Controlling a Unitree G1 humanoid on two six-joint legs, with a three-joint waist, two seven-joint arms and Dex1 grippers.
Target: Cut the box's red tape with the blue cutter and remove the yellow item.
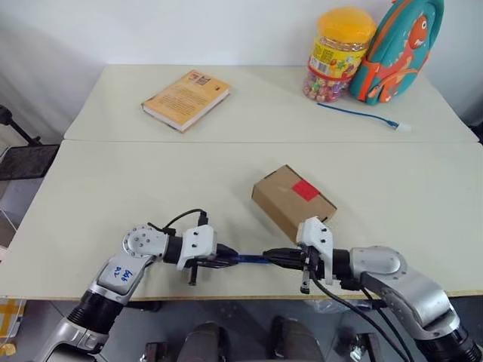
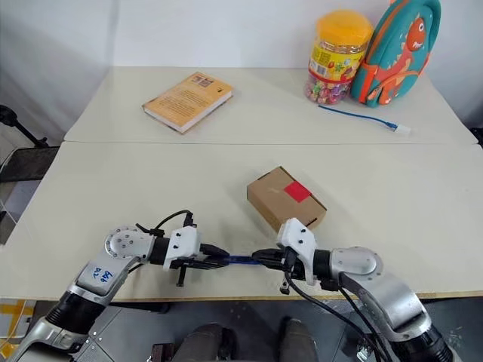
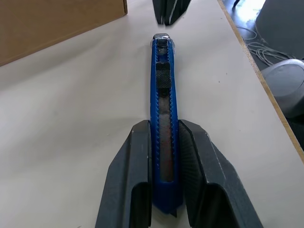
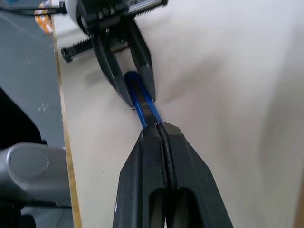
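Note:
The brown box [image 1: 293, 200] lies on the table, with the red tape [image 1: 305, 189] on its top face. Just in front of it, near the table's front edge, the blue cutter [image 1: 249, 259] lies level between my two grippers. My left gripper [image 3: 164, 126] is shut on the cutter's blade end, one finger on each side. My right gripper [image 4: 159, 126] is shut with its fingers pressed together, its tips right at the cutter's metal rear end; whether they touch it I cannot tell. The yellow item is hidden.
An orange-yellow book [image 1: 186, 98] lies at the back left. A yellow-lidded candy jar [image 1: 339, 53], a teal dinosaur backpack [image 1: 396, 49] and a blue cable [image 1: 362, 115] sit at the back right. The table's front edge [image 1: 241, 296] runs just below both grippers.

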